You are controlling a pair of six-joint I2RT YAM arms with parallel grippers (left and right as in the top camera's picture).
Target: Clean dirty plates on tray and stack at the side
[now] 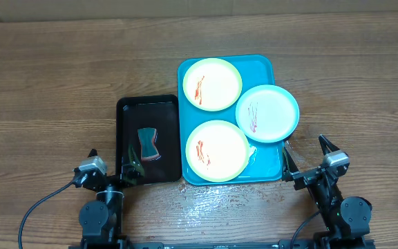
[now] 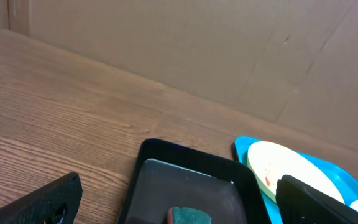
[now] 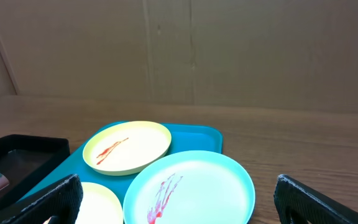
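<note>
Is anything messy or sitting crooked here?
Yes. The light blue plate sticks out over the tray's right rim, overlapping the near yellow-green plate. It, that plate and the far yellow-green plate all carry red smears.

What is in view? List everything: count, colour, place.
tray: one, turquoise, table centre
yellow-green plates: two, pale yellow-green, far and near ends of tray
light blue plate: one, light blue, overhanging tray's right rim
black tray: one, black, left of tray
sponge: one, teal, in black tray
table: one, brown wood, under everything
left gripper: one, black, open, near black tray
right gripper: one, black, open, near tray's right corner
</note>
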